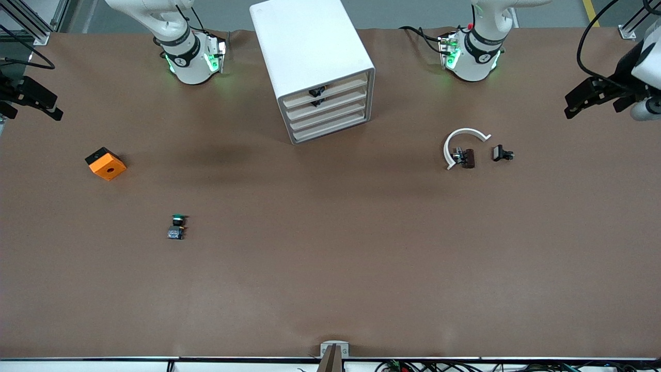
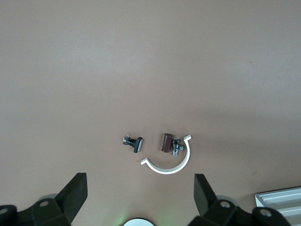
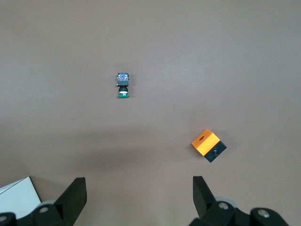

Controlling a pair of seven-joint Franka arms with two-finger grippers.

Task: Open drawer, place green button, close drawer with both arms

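Observation:
The white cabinet (image 1: 310,57) stands mid-table between the arms' bases, with all four drawers shut. The two upper fronts carry black knobs; the drawer is one of the two knobless cream fronts (image 1: 330,121) below them, which one I cannot tell. The green-capped button (image 1: 177,226) (image 3: 123,85) lies on its side toward the right arm's end, nearer the front camera. My right gripper (image 3: 138,180) hangs open and empty high over the table, well apart from the button. My left gripper (image 2: 140,178) hangs open and empty high over the white ring (image 2: 170,162). Both grippers show in the front view.
An orange-and-black block (image 1: 106,163) (image 3: 209,145) lies toward the right arm's end. The white ring (image 1: 463,142) and two small black clip parts (image 1: 467,158) (image 1: 502,153) lie toward the left arm's end. My black grippers overhang both table ends.

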